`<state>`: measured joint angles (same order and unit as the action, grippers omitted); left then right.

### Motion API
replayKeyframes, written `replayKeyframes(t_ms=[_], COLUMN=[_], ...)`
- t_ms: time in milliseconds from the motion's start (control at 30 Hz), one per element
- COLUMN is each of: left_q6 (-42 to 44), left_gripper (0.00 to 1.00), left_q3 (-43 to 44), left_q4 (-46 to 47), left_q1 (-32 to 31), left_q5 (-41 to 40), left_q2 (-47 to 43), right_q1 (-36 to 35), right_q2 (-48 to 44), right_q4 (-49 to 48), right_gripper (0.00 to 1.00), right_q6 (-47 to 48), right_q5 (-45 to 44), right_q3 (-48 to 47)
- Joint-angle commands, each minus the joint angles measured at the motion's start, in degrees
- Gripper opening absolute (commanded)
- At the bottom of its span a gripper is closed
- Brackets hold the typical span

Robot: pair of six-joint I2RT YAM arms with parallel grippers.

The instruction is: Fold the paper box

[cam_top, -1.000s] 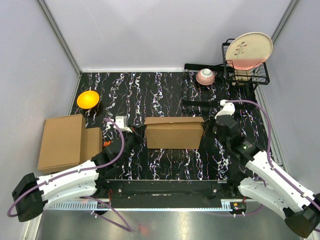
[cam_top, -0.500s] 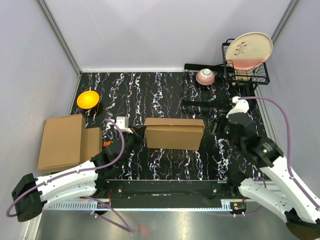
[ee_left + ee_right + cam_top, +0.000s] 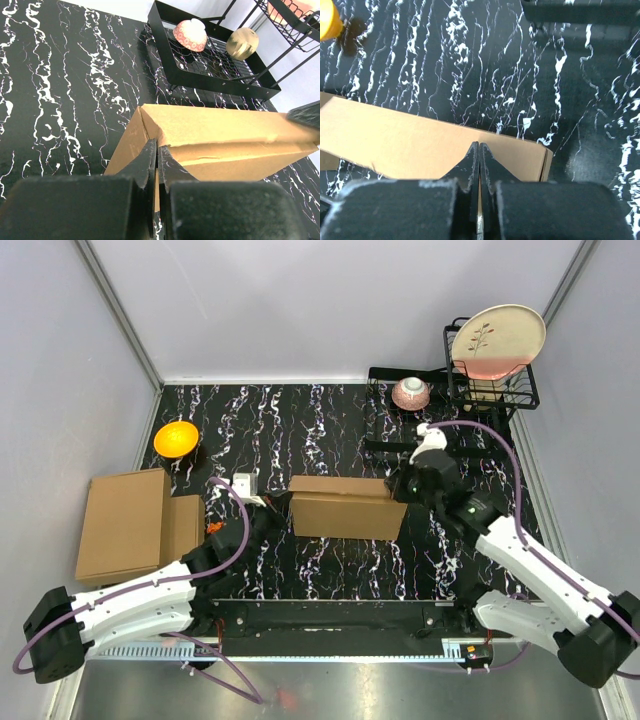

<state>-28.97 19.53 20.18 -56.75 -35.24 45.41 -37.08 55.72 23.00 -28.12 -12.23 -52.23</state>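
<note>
Paper box [image 3: 347,508]: sits mid-worktop [image 3: 300,430] between both arms, already a shallow closed block, so judged to be at the last step, pressing the lid down and seating its tabs. Left end effector [image 3: 157,150]: pinched shut on thin cardboard, tips at the box's left end corner. Right end effector [image 3: 479,147]: fully closed and empty, tips over the top panel near the right end. Next move probably calls for steady downward pressure along the lid while releasing the left end. Cannot tell whether any tabs are tucked; far side hidden, left part cut off in the right wrist view.
</note>
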Motion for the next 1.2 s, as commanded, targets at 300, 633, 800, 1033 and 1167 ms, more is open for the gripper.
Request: replayKeyframes(t_ms=[300,633,800,1033,1167], left_q6=[0.58,-2.58,-1.71,-4.96,2.33], left_gripper=[0.23,0.67,0.69,0.7,0.63], left_q3=[0.94,13.42,16.24,18.53,11.51], left_q4=[-17.61,-42.05,-48.57,-50.0,-20.65], left_q1=[-0.2,-0.11,-0.11,-0.11,-0.03], left_q5=[-0.17,-2.37,-5.36,-18.45,-10.5], left_q2=[-3.13,-6.73,-9.54,-17.17,-20.8], right_q1=[-0.18,-0.18,-0.1,-0.18,-0.18], right_q2=[-1.76,-0.09,-0.53,0.52,1.14], right_q4=[-8.5,-9.47,-9.47,-9.47,-9.91], right_gripper=[0.0,0.0,0.0,0.0,0.0], right_q6=[-5.98,-4.4,-4.14,-3.17,-3.0], right_q5=[5.46,0.45,-0.43,-0.78,-1.22], right_q3=[18.73,20.06,19.45,18.04,18.21])
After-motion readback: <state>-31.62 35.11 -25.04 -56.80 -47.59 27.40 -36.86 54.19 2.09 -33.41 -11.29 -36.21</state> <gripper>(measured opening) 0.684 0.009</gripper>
